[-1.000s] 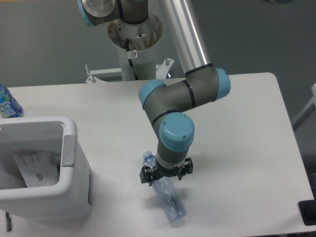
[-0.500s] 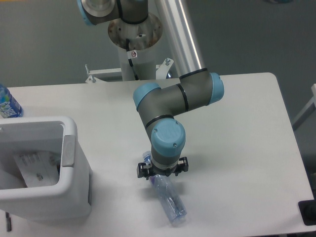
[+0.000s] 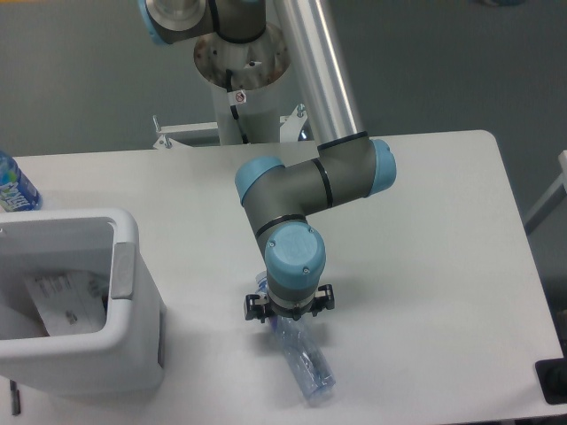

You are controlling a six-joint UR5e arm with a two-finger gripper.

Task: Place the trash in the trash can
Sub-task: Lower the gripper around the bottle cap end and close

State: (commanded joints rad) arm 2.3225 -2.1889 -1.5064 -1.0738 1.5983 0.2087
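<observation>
Two pieces of trash show. The crushed clear bottle (image 3: 304, 363) lies on the white tabletop (image 3: 425, 248), near its front edge, running diagonally from under the arm's wrist (image 3: 293, 266) toward the lower right. The wrapper (image 3: 64, 301) lies inside the bin (image 3: 133, 354), against its inner wall. The bin stands at the left of the tabletop, its grey handle (image 3: 121, 270) on the side facing the arm, well apart from the bottle. The end effector (image 3: 289, 315) points straight down over the bottle's upper end, and its fingers show beside the wrist, so I can tell that it is open, not clamped on the bottle. A blue-labelled bottle (image 3: 13, 188) stands at the far left edge, behind the bin.
</observation>
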